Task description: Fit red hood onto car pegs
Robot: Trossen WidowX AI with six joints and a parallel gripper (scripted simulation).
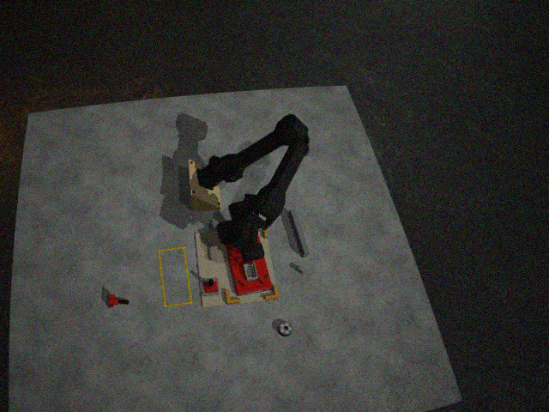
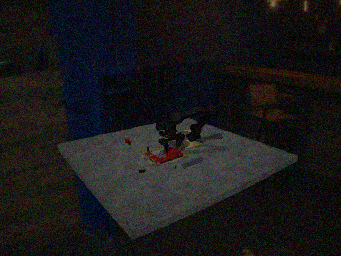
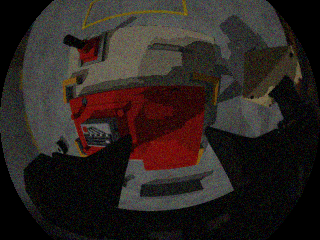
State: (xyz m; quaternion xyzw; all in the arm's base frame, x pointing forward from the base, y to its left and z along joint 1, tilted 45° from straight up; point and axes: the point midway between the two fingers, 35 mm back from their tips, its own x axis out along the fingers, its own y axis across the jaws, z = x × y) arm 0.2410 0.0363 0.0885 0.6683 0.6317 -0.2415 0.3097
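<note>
The claw (image 1: 252,253) (image 2: 172,150) (image 3: 170,134) was spread wide, holding nothing. The hood was maybe the tall red part (image 1: 236,253) (image 2: 173,152) (image 3: 172,145) beside the engine (image 1: 250,271) (image 2: 161,155) (image 3: 97,134). A crooked drop could bump it and knock it askew.

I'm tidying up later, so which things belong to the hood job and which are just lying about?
For the job:
- car chassis
- engine block
- jig
- gripper
- hood: can't single it out

Apparently lying about:
- wheel
- grey strip
- small grey pin
- red-and-black piece
</note>
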